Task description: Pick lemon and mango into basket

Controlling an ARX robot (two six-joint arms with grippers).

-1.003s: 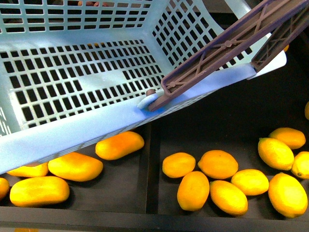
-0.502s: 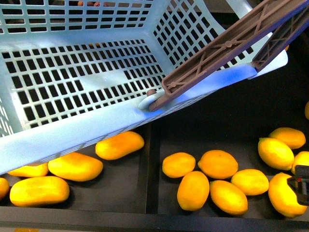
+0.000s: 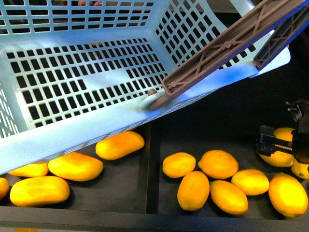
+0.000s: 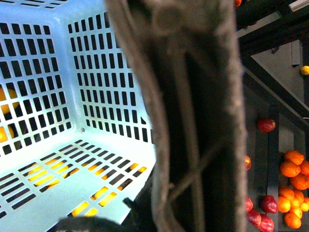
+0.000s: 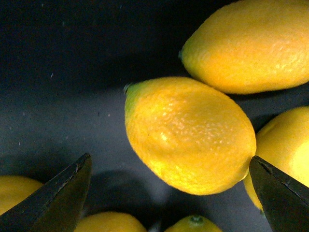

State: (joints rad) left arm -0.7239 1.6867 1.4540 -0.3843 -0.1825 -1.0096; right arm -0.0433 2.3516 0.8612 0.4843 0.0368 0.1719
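The teal basket (image 3: 72, 72) hangs tilted over the bins, and nothing lies on its slotted floor. My left gripper (image 4: 181, 208) is shut on its brown handle (image 4: 193, 116), which also crosses the front view (image 3: 227, 46). Yellow-orange mangoes (image 3: 119, 145) lie in the left bin below the basket. Lemons (image 3: 218, 164) lie in the right bin. My right gripper (image 3: 285, 145) is open just above one lemon (image 5: 188, 135) at the far right. Its fingers (image 5: 58, 198) stand on either side of that lemon without touching it.
A black divider (image 3: 150, 169) separates the mango bin from the lemon bin. Other lemons (image 5: 251, 43) crowd close around the one between the fingers. Red fruits (image 4: 266, 124) and orange fruits (image 4: 294, 169) lie in further bins beside the basket.
My right gripper has come in from the right edge and moved up over the lemons at the far right. The basket has shifted very slightly.
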